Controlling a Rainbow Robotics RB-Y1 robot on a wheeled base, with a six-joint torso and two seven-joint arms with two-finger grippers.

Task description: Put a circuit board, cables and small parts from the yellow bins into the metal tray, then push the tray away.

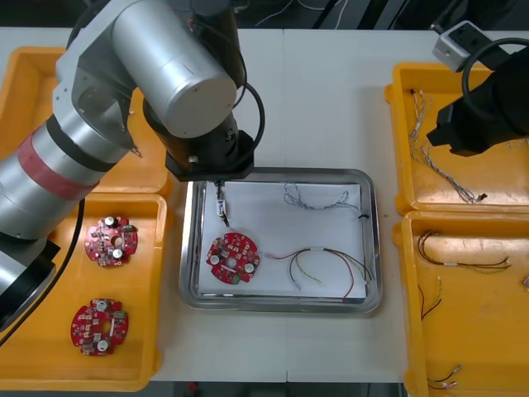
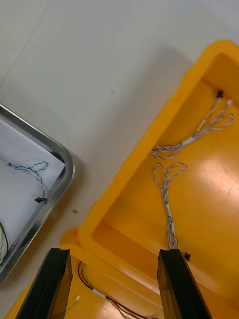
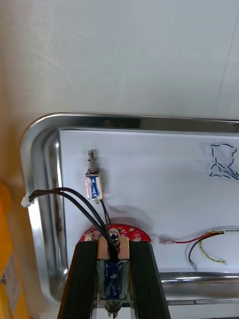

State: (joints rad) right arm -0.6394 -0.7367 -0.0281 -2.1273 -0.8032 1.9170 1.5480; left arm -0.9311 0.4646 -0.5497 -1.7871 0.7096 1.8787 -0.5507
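Over metal tray's (image 1: 374, 248) left end: left gripper (image 3: 113, 244), clamped tight on small metal part (image 3: 113, 274). In tray: circuit board (image 1: 232, 258), second small part (image 3: 93, 184), blue-white cable (image 1: 314, 198), red-yellow cable (image 1: 322, 266). Over far right yellow bin (image 1: 400, 149): right gripper (image 2: 114, 254), spread wide, empty.

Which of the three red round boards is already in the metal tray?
The circuit board near the tray's left end; the other two lie in the yellow bin at the left.

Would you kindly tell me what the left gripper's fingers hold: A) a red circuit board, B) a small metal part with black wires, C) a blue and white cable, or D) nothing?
B: the left gripper is shut on a small metal part over the tray.
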